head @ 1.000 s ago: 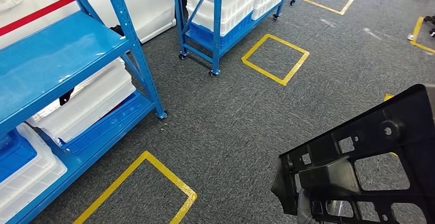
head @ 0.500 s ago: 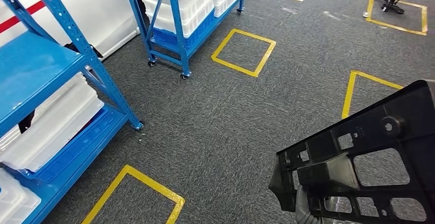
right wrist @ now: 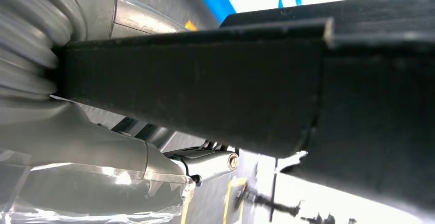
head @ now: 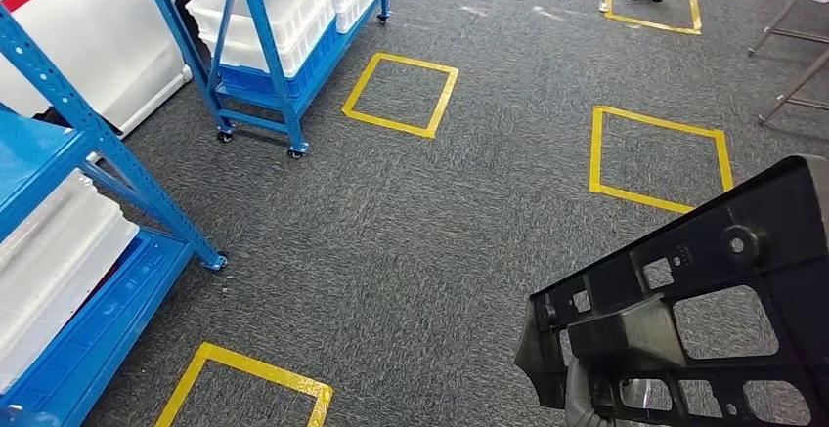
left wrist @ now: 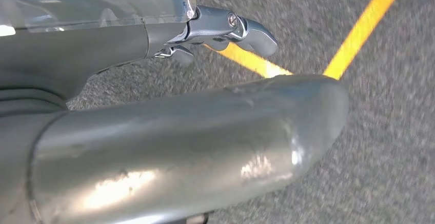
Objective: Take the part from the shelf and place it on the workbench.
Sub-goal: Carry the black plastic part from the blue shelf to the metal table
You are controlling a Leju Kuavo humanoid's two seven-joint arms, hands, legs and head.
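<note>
The black plastic part (head: 684, 290), a flat bracket with several cut-out windows, fills the lower right of the head view, held up above the carpet. My right hand (head: 584, 400) grips it from below; its grey ribbed cover shows under the part's near end. In the right wrist view the part (right wrist: 256, 80) lies as a dark bar across my right hand (right wrist: 77, 147), whose fingers reach along beneath it. My left hand (left wrist: 179, 131) hangs over the carpet and a yellow tape line, holding nothing, with thumb and fingers apart.
A blue shelf (head: 98, 153) with white bins (head: 49, 251) stands at the left. A wheeled blue rack (head: 264, 56) with more bins is behind it. Yellow tape squares (head: 399, 95) (head: 657, 158) mark the grey carpet. Metal stand legs (head: 792, 65) are at the far right.
The camera has turned: shelves and floor squares slide toward the left and new squares appear at the right. The black part keeps its place in my right hand.
</note>
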